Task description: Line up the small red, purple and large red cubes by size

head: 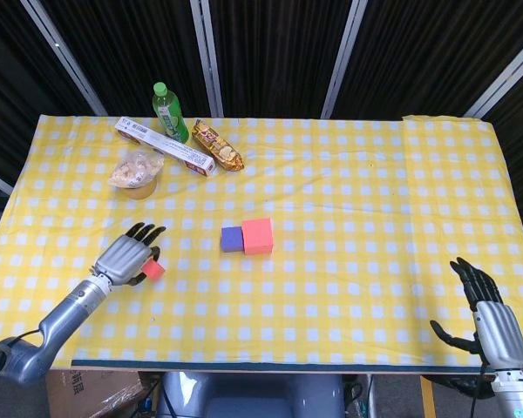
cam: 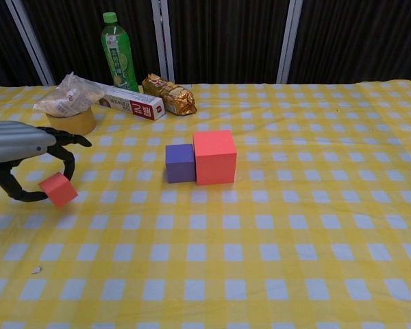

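The left robot hand (cam: pixel 27 161) reaches in from the left edge of the chest view and pinches the small red cube (cam: pixel 57 189) between thumb and fingers; the cube is tilted and appears raised off the cloth, though how far cannot be told; in the head view the same robot hand (head: pixel 126 258) sits over the left part of the worktop (head: pixel 375 200), with the cube at its fingertips.

The right robot hand (head: pixel 488 313) hangs at the near right corner, inside the worktop's front edge; its fingers are spread and it holds nothing.

The purple cube (cam: pixel 180 162) and the large red cube (cam: pixel 214 157) stand side by side near the middle of the yellow checked cloth, touching, purple on the left; they are well apart from the small red cube, with bare cloth between.

Along the far left stretch lie a green bottle (cam: pixel 119 53), upright, a long box (cam: pixel 130 103), a gold snack packet (cam: pixel 168 94) and a roll of tape (cam: pixel 70 122) with a crumpled clear bag (cam: pixel 65 94) on top; these sit close together, near the back edge.

Open checked cloth fills the right half of the worktop and the whole near strip in front of the cubes.
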Motion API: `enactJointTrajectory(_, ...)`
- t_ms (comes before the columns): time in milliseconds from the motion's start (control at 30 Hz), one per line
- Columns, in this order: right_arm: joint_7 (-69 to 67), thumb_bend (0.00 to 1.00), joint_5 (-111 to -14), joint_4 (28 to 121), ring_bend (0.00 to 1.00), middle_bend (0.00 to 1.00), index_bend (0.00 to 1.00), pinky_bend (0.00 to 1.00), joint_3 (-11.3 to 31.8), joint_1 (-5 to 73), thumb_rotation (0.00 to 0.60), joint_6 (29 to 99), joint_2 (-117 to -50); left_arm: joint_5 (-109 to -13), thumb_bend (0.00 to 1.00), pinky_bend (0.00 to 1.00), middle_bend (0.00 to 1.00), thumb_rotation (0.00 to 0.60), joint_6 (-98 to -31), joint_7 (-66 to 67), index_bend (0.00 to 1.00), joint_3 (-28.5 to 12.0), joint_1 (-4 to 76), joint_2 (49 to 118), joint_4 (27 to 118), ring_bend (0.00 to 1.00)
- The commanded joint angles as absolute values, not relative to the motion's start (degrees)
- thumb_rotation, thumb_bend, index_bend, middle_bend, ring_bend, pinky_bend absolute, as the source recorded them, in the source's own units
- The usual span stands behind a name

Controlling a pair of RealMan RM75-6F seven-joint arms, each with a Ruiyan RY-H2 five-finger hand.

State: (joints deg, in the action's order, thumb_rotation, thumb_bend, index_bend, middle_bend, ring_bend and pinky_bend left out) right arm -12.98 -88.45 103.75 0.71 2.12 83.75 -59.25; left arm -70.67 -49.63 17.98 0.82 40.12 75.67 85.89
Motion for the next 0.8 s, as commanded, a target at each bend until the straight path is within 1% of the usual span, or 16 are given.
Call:
enactJointTrajectory(33, -13.23, 0.31, -88.4, 103.76, 0.0, 0.0, 0.0, 0.0, 0.71, 2.14, 0.6, 83.69, -59.16, -52.1, 0.43, 0.0, 0.0, 0.6, -52.08, 32.5, 0.48, -5.92, 42.9, 77.69, 93.42, 0.0)
enactJointTrajectory(133, -13.59, 0.31, -88.4, 103.74, 0.0, 0.0, 0.0, 0.0, 0.65, 2.17, 0.6, 83.57, -59.05, -40.06, 0.43, 0.0, 0.0, 0.6, -55.67, 41.17, 0.47, -8.03, 46.23, 80.14, 96.47, 0.0)
enactJointTrajectory(233, -13.9, 0.31, -88.39, 103.82, 0.0, 0.0, 0.0, 0.0, 0.58, 2.22, 0.6, 83.37, -58.83, -27.44, 0.43, 0.0, 0.0, 0.6, -60.91, 49.52, 0.46, -10.39, 50.68, 83.56, 98.08, 0.0)
enactJointTrajectory(333, -14.04, 0.31, -88.37, 104.0, 0.0, 0.0, 0.0, 0.0, 0.67, 2.32, 0.6, 83.31, -58.62, -19.65, 0.43, 0.0, 0.0, 0.6, -64.84, 53.46, 0.46, -12.8, 53.73, 86.61, 97.75, 0.0)
enactJointTrajectory(500, -14.43, 0.31, -88.46, 103.87, 0.0, 0.0, 0.0, 0.0, 0.52, 2.26, 0.6, 83.28, -58.59, -11.23, 0.43, 0.0, 0.0, 0.6, -69.46, 57.33, 0.46, -16.19, 57.83, 91.67, 94.65, 0.0)
enactJointTrajectory(633, -14.71, 0.31, -88.5, 103.78, 0.0, 0.0, 0.0, 0.0, 0.49, 2.26, 0.6, 83.28, -58.54, -8.31, 0.43, 0.0, 0.0, 0.6, -71.29, 59.17, 0.46, -17.46, 59.93, 94.94, 91.73, 0.0)
enactJointTrajectory(800, -15.05, 0.31, -88.35, 103.86, 0.0, 0.0, 0.0, 0.0, 0.53, 2.31, 0.6, 83.16, -58.39, -6.42, 0.43, 0.0, 0.0, 0.6, -72.06, 61.1, 0.46, -18.05, 61.63, 97.64, 88.75, 0.0)
